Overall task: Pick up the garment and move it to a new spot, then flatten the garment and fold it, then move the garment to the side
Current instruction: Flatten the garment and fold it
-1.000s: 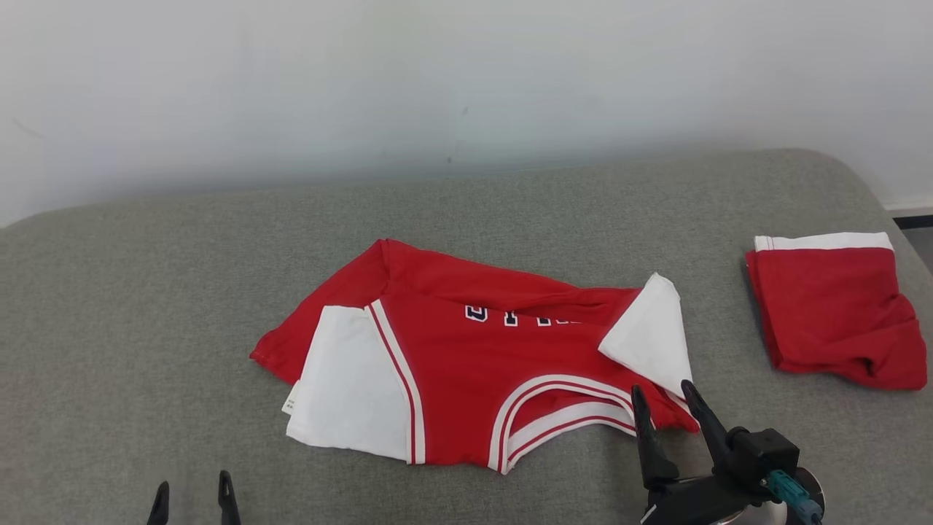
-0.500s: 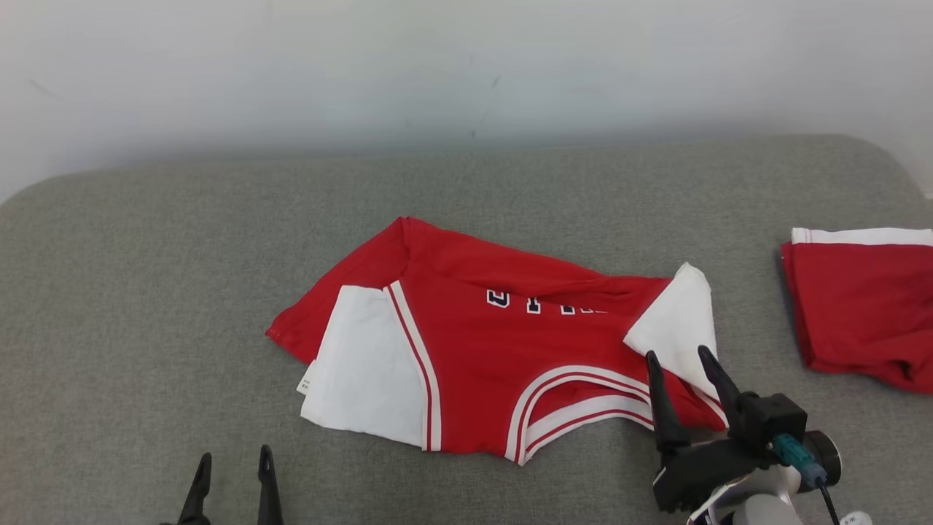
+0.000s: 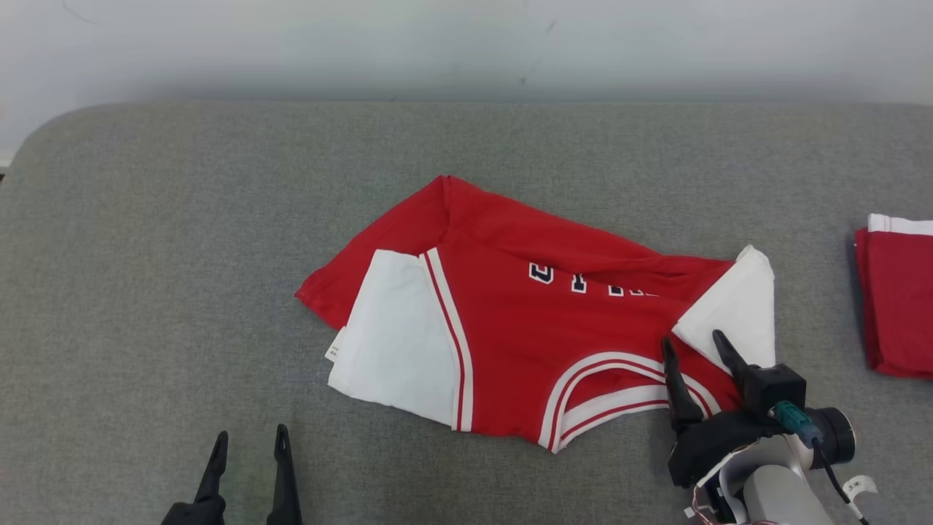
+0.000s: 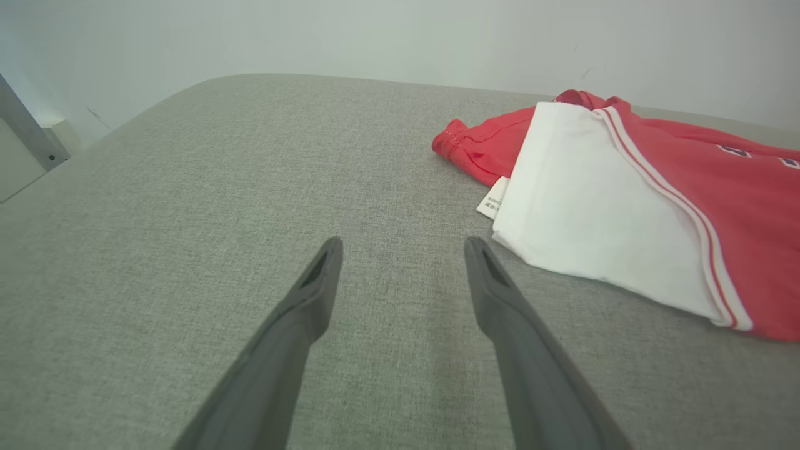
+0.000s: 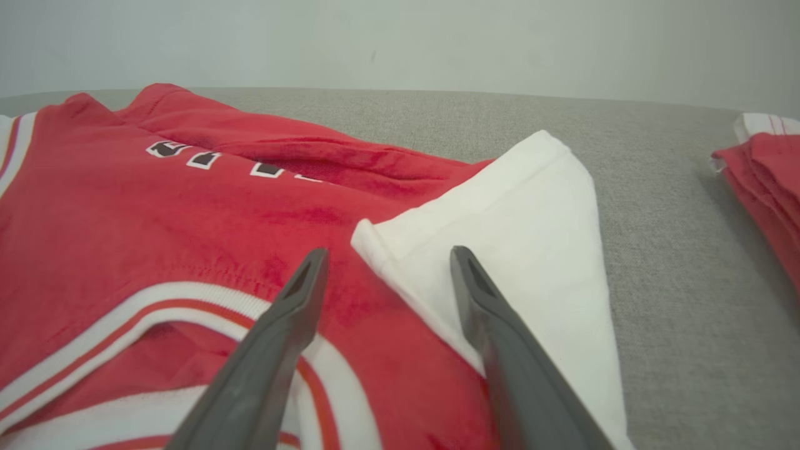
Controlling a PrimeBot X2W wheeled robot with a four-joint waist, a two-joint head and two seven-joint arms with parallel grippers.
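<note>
Right jaws have edged forward over the near right corner of the red jersey with white sleeves and striped collar (image 3: 525,328); the head camera has swung as well. They stand spread and grip nothing, one tip over the collar trim, the other over the folded white sleeve (image 5: 531,250). Left jaws, also spread, hover over the bare grey fabric surface (image 3: 146,255), the jersey's other sleeve (image 4: 594,212) near, ahead to their right. A folded red-and-white garment (image 3: 896,292) lies well apart, rightward.

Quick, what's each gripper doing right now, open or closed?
Left gripper: open, holding nothing.
Right gripper: open, holding nothing, poised over the red jersey at its shoulder.
</note>
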